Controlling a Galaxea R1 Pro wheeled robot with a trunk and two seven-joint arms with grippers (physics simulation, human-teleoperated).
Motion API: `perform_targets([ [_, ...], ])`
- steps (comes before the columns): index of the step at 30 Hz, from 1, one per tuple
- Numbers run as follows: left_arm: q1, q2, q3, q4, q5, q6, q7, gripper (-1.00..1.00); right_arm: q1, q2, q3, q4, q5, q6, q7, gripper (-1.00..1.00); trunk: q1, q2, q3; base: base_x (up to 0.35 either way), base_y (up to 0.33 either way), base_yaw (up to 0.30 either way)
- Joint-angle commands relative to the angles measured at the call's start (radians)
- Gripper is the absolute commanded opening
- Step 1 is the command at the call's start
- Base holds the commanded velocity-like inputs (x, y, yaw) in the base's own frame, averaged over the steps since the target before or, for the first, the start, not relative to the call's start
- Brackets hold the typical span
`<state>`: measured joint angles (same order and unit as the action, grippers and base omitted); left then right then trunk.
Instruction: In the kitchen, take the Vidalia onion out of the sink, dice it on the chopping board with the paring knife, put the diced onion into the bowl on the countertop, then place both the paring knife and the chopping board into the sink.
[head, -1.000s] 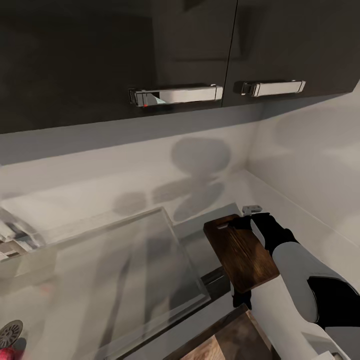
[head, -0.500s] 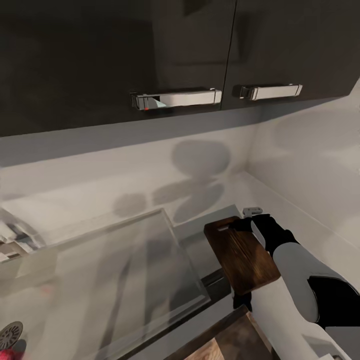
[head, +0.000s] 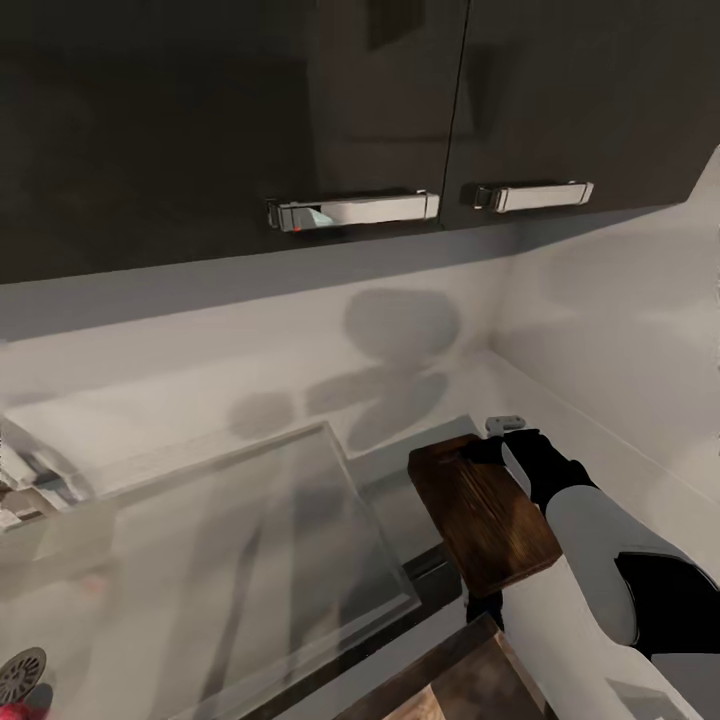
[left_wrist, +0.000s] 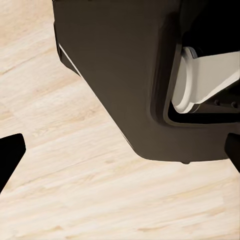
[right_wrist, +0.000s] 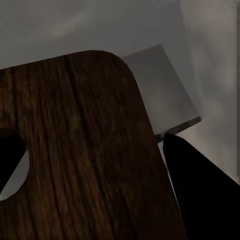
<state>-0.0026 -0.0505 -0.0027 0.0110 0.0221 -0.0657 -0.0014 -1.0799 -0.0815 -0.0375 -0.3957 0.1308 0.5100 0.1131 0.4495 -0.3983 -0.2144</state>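
Right gripper (head: 490, 447) clamps the chopping board (head: 485, 515) at its slot end, lower right.
Keeping the board level until above the sink (head: 200, 560) should help.

No legible text, labels or numbers on any surface; cabinet handles (head: 354, 211) possibly marked, too blurred to read.

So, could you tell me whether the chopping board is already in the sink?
Not yet. The chopping board is held up by the right gripper at its slotted end, to the right of the sink, beyond the basin's edge.
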Motion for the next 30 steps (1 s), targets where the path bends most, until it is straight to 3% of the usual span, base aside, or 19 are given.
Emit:
perform_targets([
  [1, 0.000, 0.000, 0.000, 0.001, 0.002, -0.005, 0.000, 1.00, 0.000, 0.000, -0.004, -0.002, 0.010, 0.005, 0.007, -1.00, 0.000, -0.002, 0.000, -0.078, 0.000, 0.000],
  [30, 0.000, 0.000, 0.000, 0.005, 0.002, -0.005, 0.000, 1.00, 0.000, 0.000, -0.004, -0.002, 0.010, 0.006, 0.007, -1.00, 0.000, -0.002, 0.047, -0.279, 0.124, 0.000],
])
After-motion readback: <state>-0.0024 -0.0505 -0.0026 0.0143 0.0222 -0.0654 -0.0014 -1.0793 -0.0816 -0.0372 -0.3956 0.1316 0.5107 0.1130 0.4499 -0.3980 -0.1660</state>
